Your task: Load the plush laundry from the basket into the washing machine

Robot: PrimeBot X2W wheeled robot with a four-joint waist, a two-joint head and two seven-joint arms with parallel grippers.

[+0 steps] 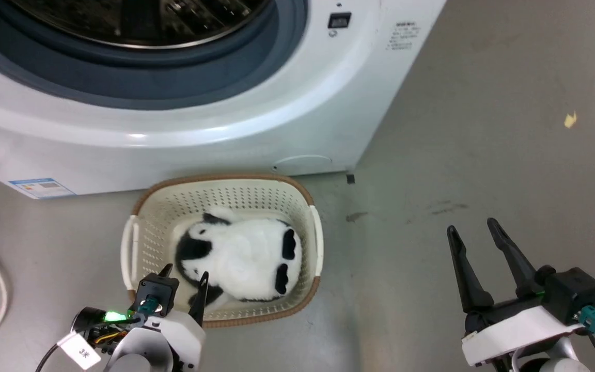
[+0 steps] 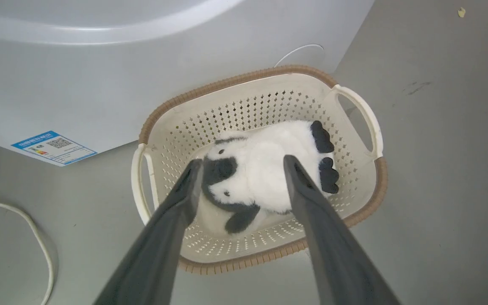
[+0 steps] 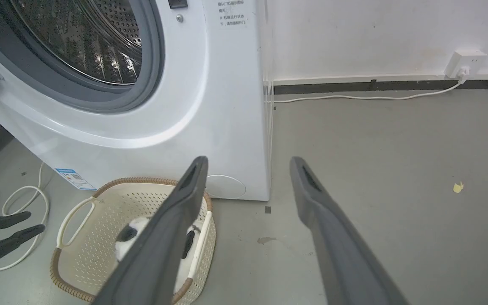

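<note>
Now plush laundry (image 2: 265,169) lies in the basket (image 2: 244,91) below the parted left fingers (image 2: 178,212).

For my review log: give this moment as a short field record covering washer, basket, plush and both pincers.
washer: large white front-loading washing machine, steel drum mouth uncovered
basket: cream perforated plastic basket with brown rim, on grey floor before the washer
laundry: fluffy white plush toy with black patches, lying in the basket
left pincer: open, empty, above the basket, aimed at the toy
right pincer: open, empty, over bare floor right of the basket
stage: toy not yet grasped
</note>
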